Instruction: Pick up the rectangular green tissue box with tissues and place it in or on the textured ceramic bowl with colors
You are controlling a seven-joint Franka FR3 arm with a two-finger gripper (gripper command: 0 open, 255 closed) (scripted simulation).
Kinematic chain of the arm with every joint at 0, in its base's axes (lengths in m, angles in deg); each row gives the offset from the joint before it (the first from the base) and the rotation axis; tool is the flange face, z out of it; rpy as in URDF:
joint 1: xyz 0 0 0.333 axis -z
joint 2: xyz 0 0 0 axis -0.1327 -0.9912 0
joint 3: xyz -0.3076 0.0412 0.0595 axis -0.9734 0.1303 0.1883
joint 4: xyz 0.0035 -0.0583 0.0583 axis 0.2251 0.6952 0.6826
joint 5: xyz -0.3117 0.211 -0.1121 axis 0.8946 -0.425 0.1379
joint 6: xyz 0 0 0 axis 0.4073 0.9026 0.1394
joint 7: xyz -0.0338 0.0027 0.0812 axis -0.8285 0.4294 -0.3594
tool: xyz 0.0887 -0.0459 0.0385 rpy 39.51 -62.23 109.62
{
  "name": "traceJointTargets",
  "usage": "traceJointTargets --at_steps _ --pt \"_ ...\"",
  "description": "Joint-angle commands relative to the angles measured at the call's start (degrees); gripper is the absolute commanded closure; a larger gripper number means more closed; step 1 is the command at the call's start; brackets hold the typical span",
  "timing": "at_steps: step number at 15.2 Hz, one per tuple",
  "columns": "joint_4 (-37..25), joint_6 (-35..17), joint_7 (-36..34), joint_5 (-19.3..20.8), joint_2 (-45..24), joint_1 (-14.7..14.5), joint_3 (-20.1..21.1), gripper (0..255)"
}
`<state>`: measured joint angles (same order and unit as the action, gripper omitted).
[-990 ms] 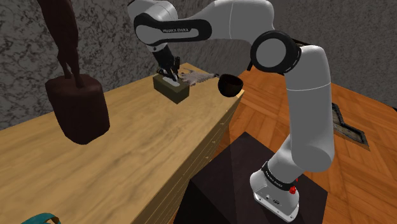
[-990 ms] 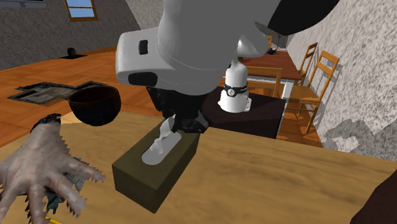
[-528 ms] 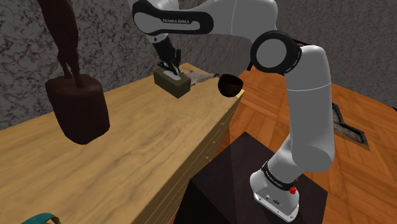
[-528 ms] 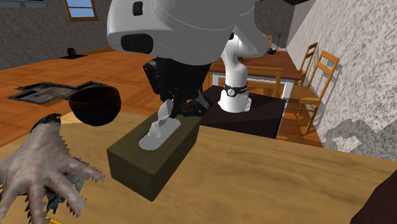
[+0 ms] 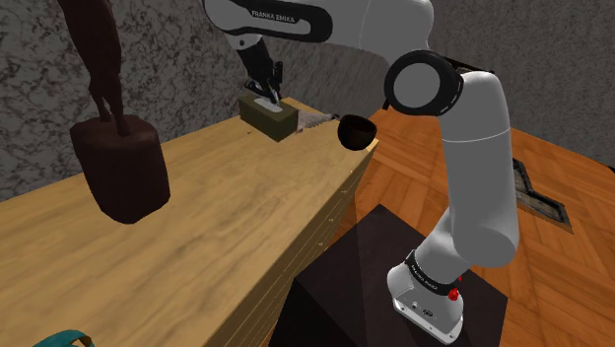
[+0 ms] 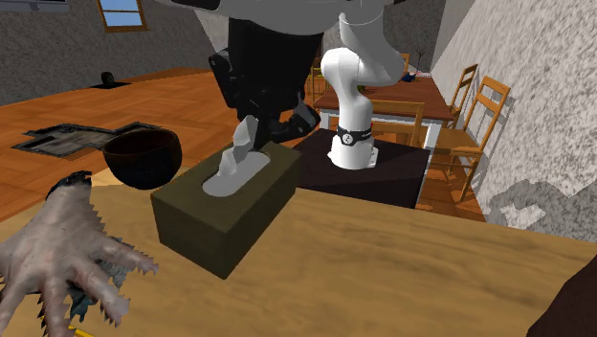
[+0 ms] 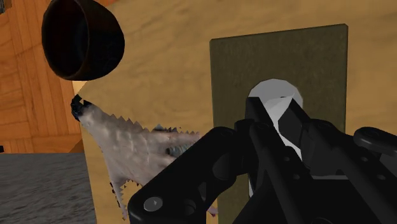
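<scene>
Grip sits on the white tissue [image 6: 235,161], not on the box walls. Your gripper [image 6: 247,134] hangs straight above the tissue box [image 6: 228,213] with its black fingers drawn nearly together, pinching the tuft that stands out of the slot in the box's top. The wrist view tells you the same: the gripper [image 7: 275,114] is squeezed onto the tissue [image 7: 272,95], with the flat olive-green top of the box [image 7: 280,63] spread out beneath it.

The box [image 5: 271,120] is a dark olive-green block. In the shoulder view it hangs level over the far end of the wooden table [image 5: 197,217], directly under the gripper [image 5: 266,96]. Its underside is clear of the tabletop.

Your bowl [image 6: 143,159] is dark brown, almost black, and stands upright at the table's corner. It is to the second exterior view's left of the box and apart from it. In the shoulder view the bowl [image 5: 357,129] is to the box's right.

A grey, spiky-edged, hand-shaped thing [image 6: 57,254] lies on the table near the box, on the bowl's side. In the wrist view this spiky thing [image 7: 127,146] is just beside the box.

A big dark brown object [image 5: 120,168] stands on the table nearer the shoulder camera, well apart from the box. In the second exterior view, beyond the table, the arm's base [image 6: 351,144] stands on its dark stand [image 6: 383,172], with wooden chairs [image 6: 474,115] behind it.
</scene>
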<state>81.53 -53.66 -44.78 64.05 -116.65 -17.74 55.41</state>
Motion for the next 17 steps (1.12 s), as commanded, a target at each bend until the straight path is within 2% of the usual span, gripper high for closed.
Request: traceJointTargets --at_steps 1,9,10,12,17 --pt "-2.6 1.9 0.8 0.3 -0.6 -0.4 -0.2 255" --pt "-17.1 10.3 5.2 2.3 -5.7 -3.0 -1.6 255" --pt "-10.6 7.6 4.8 1.8 -1.8 -1.1 -1.1 255" --pt "-2.0 3.9 5.2 1.2 3.5 2.0 -0.7 255" --pt "11.0 -2.4 8.6 0.8 12.2 8.0 -1.5 255"
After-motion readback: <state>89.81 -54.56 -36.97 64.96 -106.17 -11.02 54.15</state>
